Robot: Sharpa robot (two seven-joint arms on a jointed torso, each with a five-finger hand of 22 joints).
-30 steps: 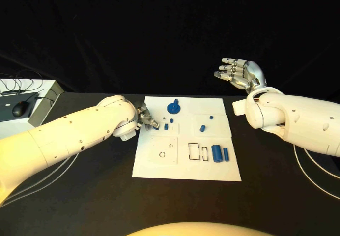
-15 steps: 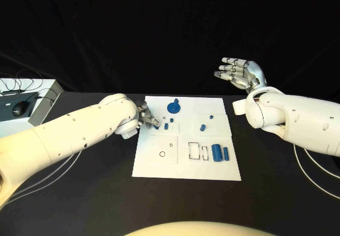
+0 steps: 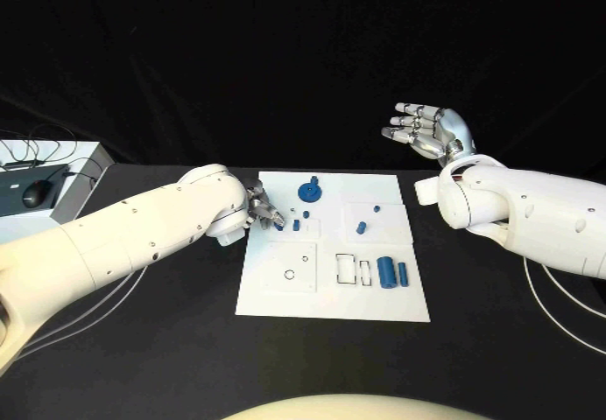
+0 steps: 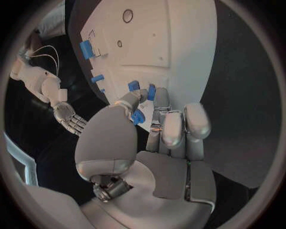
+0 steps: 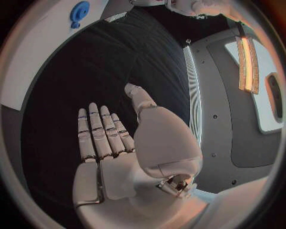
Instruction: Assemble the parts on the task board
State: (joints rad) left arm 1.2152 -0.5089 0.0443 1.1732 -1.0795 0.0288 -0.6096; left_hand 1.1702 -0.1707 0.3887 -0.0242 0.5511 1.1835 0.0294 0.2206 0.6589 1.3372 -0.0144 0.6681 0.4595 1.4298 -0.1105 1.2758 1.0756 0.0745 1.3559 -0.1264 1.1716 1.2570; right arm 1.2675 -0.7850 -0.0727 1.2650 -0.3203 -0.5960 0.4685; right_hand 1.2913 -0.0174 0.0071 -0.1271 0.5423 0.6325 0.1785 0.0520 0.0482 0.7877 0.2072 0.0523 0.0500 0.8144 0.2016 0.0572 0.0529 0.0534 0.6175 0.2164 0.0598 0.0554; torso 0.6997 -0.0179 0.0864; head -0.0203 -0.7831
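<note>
The white task board (image 3: 285,293) lies mid-table. On it stand a blue gear (image 3: 309,191), several small blue pegs (image 3: 376,209) (image 3: 362,228) and two larger blue cylinders (image 3: 393,272). My left hand (image 3: 262,211) sits at the board's left edge. Thumb and a finger pinch a small blue peg (image 4: 138,116) low over the board (image 4: 178,38), beside two other pegs (image 4: 134,86) (image 4: 151,92). My right hand (image 3: 426,131) is raised behind the board's far right corner, fingers apart and holding nothing (image 5: 110,143). The gear (image 5: 78,12) shows far from it.
A white box (image 3: 57,179) with a black mouse and cables stands at the table's far left. Outlined slots and small holes mark the board's near half (image 3: 351,269). Thin cables trail off the table at the right (image 3: 556,302).
My left hand has edged slightly right, further over the board, with the small peg. The right hand has stayed raised and still.
</note>
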